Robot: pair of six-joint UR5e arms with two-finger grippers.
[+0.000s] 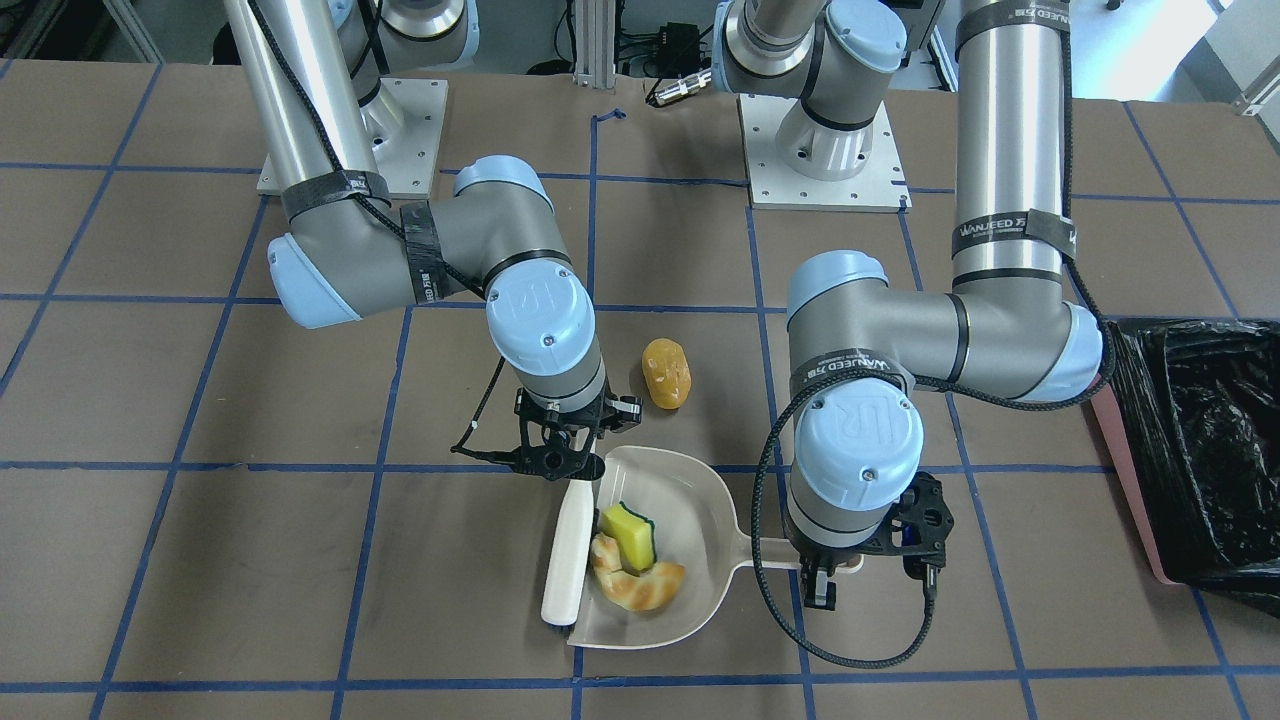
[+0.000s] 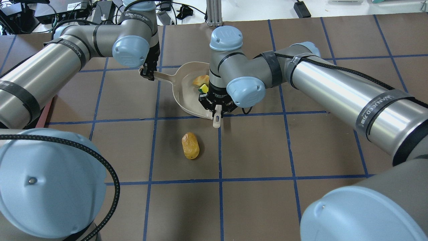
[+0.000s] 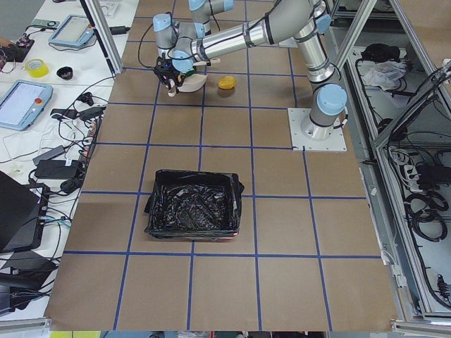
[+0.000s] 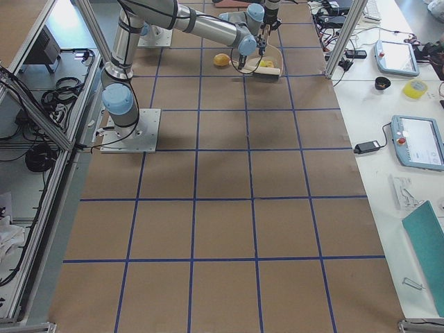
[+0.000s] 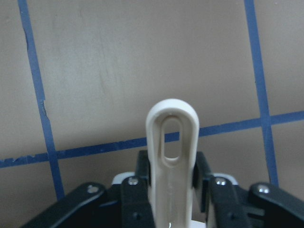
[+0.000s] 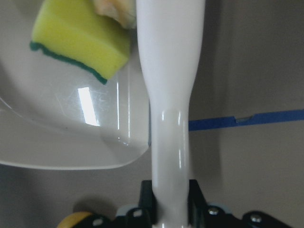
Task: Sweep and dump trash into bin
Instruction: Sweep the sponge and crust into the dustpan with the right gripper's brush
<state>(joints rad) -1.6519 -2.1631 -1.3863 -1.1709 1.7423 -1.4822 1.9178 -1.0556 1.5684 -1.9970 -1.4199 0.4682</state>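
A: Where is the trash?

B: Two bits are in the beige dustpan (image 1: 690, 500): the flat yellow square (image 1: 630, 533), which has a green edge, and the curved pale-orange ring piece (image 1: 635, 583). They lie touching each other. The lumpy yellow-orange oval (image 1: 667, 373) sits on the brown tabletop (image 1: 250, 560), outside the pan. It is near the pan's rim on the robot's side and does not touch it.

A: And the end effectors?

B: The right end effector (image 1: 565, 460) is pinching the thin end of a white brush (image 1: 568, 555). The brush lies along the pan's open mouth, right against the ring piece. The left end effector (image 1: 825, 580) is clamped on the dustpan's handle. In the left wrist view, the handle's looped tip pokes out between the fingers (image 5: 216, 190).

A: The bin?

B: The bin (image 1: 1210, 450) is pink-sided and lined with a crinkly black bag. It stands on the tabletop toward the robot's left end, well apart from the dustpan.
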